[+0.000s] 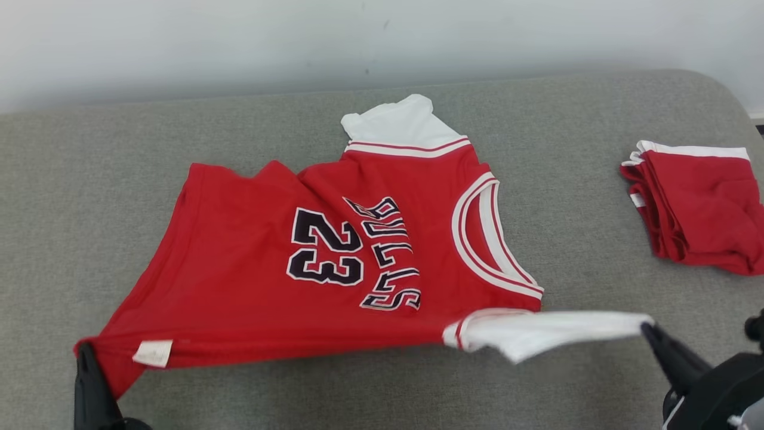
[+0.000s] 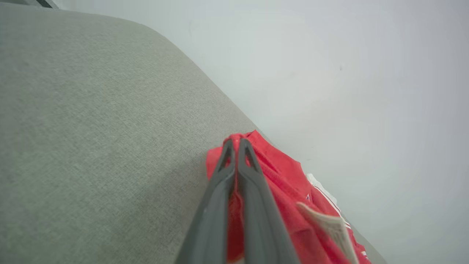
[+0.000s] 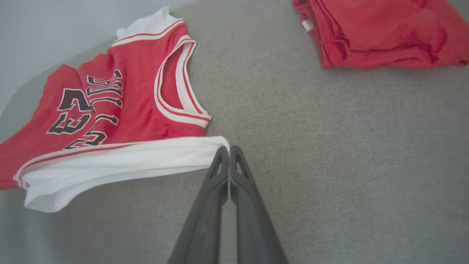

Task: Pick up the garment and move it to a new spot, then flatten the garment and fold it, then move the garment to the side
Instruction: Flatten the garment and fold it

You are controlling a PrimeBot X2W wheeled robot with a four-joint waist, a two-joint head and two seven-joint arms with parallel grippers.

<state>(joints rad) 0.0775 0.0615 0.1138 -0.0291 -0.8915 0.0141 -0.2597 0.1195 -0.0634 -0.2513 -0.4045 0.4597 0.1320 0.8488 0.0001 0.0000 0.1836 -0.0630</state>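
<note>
the red jersey [image 1: 286, 257] lies number-side up across the middle of the grey fabric surface [image 1: 585, 382], its near edge drawn taut between your two grips. your left fingers [image 1: 89, 388] are closed on the near-left hem corner, and your right fingers [image 1: 671, 355] are pinched shut on the tip of the white shoulder piece at near right. this outward pull from both ends likely serves to flatten the cloth before folding, and the folded red pile [image 1: 698, 209] at far right sits well apart.
</note>
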